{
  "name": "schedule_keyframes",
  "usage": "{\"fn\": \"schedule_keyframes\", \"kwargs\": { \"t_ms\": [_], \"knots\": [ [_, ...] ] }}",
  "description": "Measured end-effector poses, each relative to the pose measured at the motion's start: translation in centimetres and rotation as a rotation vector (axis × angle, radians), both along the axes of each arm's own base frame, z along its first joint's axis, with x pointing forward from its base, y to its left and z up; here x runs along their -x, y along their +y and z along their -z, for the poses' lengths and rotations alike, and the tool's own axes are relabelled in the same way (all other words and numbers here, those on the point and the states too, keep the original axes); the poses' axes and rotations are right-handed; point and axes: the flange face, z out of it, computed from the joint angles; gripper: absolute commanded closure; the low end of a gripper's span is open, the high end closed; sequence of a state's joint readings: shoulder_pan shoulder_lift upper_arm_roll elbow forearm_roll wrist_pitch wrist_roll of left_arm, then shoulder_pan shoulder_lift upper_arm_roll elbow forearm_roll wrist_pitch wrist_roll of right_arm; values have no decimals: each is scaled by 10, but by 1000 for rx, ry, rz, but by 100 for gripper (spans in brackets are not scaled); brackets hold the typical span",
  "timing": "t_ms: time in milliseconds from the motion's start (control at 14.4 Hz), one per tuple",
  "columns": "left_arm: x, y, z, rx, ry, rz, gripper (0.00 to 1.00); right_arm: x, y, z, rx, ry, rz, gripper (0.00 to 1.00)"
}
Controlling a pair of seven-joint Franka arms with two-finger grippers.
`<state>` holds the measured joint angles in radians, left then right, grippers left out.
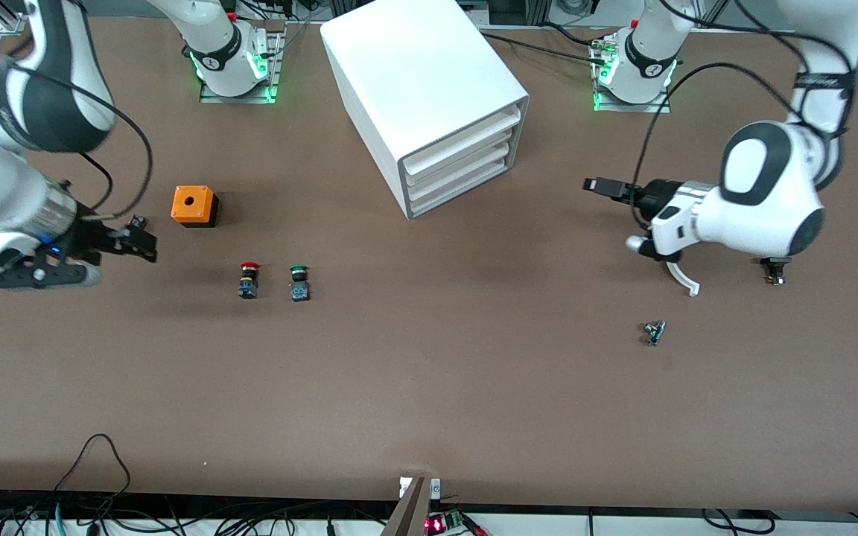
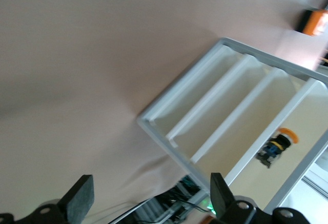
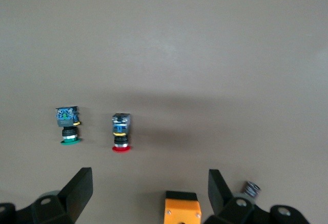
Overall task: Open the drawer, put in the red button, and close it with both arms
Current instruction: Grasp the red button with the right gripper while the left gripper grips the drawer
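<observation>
The white cabinet (image 1: pixel 418 74) stands at the table's back middle, its three drawers all shut. The middle drawer (image 1: pixel 461 167) also appears in the left wrist view (image 2: pixel 223 106). The red button (image 1: pixel 249 279) lies on the table beside a green-capped one (image 1: pixel 299 283); the right wrist view shows both, red button (image 3: pixel 121 130) and green (image 3: pixel 67 125). My left gripper (image 1: pixel 608 186) hovers open and empty over the table toward the left arm's end, pointing at the drawer fronts, fingers spread (image 2: pixel 150 198). My right gripper (image 1: pixel 138 238) hangs open and empty near the orange box, fingers wide (image 3: pixel 148 190).
An orange box (image 1: pixel 194 205) with a hole on top sits between the right gripper and the cabinet, farther from the front camera than the buttons. Two small parts (image 1: pixel 654 332) (image 1: pixel 774 269) lie on the table toward the left arm's end. Cables run along the table's front edge.
</observation>
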<state>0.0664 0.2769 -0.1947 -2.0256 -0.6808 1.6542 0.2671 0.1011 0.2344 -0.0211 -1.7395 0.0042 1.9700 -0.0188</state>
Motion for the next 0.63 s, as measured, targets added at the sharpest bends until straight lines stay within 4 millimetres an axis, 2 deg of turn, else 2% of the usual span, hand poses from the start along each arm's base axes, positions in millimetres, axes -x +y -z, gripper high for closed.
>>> {"fn": "schedule_keyframes", "kwargs": {
  "t_ms": [139,278,487,556,626],
  "knots": [
    [22,-30,39,80,10,-26,0,-7,22,34,-6,7,-32,0],
    [45,-61,64,134,17,-48,1,-10,28,75,-9,6,-42,0],
    [72,-104,77,169,38,-39,13,-4,36,142,-10,9,-53,0],
    [79,-115,77,173,41,-25,19,-1,41,160,-9,20,-63,0],
    [84,-123,77,176,45,-10,20,2,49,174,-8,33,-74,0]
  ]
}}
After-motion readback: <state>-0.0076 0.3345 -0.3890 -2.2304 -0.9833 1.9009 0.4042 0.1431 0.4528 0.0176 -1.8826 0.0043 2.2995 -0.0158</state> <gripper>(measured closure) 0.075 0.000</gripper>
